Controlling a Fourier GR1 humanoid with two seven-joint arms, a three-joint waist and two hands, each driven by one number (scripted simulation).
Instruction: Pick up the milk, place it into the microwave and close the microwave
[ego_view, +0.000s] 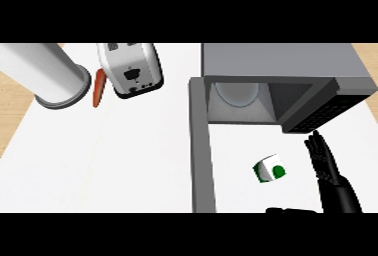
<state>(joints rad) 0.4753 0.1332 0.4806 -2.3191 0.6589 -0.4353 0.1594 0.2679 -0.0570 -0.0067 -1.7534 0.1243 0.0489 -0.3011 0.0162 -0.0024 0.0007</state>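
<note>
The milk is a small white carton with green marks, tilted on the white counter just below the microwave's mouth. The grey microwave stands at the upper right; its door is swung open and runs down the view left of the milk. Inside the cavity a round white turntable plate shows. My right hand comes up from the lower edge with straight fingers pointing toward the microwave, a short gap to the right of the milk and not touching it. Its thumb lies below the carton. My left hand is out of view.
A white and black toaster stands at the upper middle, with an orange carrot beside it on its left. A large grey-white cylinder lies at the upper left. The microwave's dark control panel sits just above my right fingertips.
</note>
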